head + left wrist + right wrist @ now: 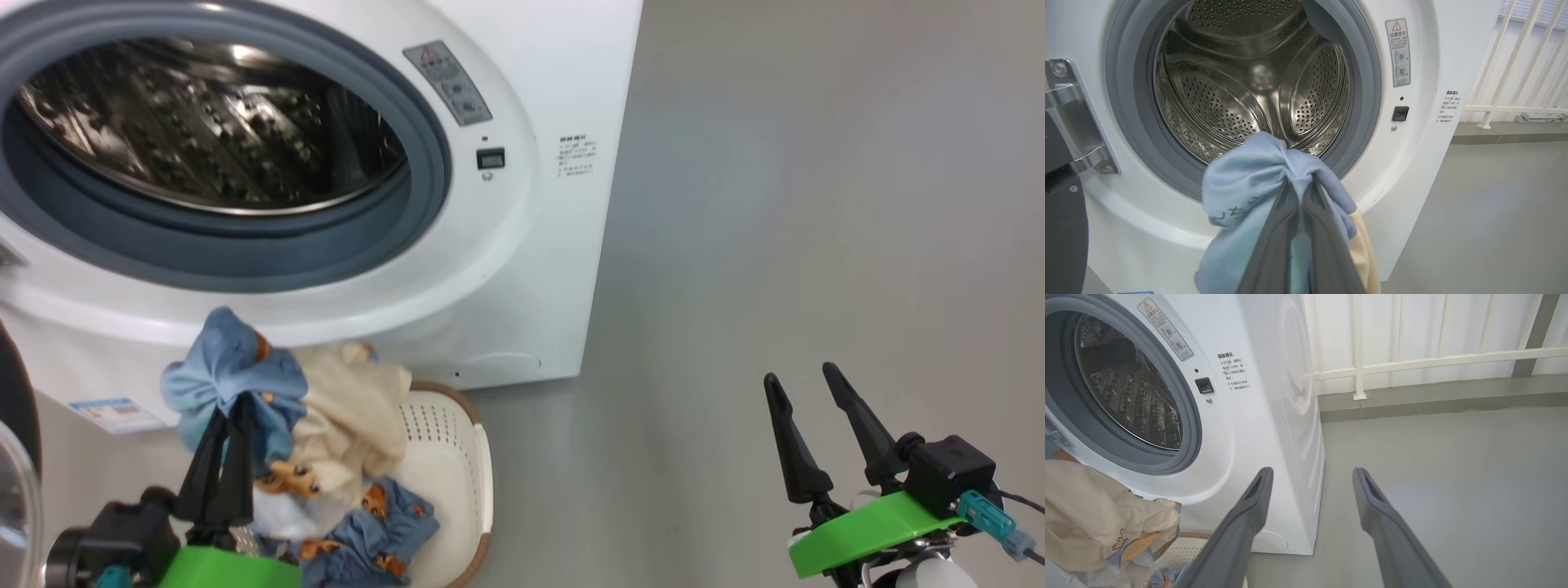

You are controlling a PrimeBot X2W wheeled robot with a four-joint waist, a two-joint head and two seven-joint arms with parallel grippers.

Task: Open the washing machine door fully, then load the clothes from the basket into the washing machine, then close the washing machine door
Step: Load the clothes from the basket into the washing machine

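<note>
Bare grey floor (775, 204), pale railing (1412, 361) along the wall behind. At left, white washing machine (555, 269), door (18, 408) standing wide at the far left edge, steel drum (1241, 81) in plain sight. Pinched tight in left gripper (233, 404): blue-and-cream printed clothes (237, 376), hanging just below the grey gasket (245, 253), the rest trailing into the cream basket (457, 457) at the machine's foot. Right gripper (800, 372) spread, holding nothing, well apart over floor.

Grey floor (816, 204), cream railing (1357, 343) w/ white wall (1333, 335) behind, even light
</note>
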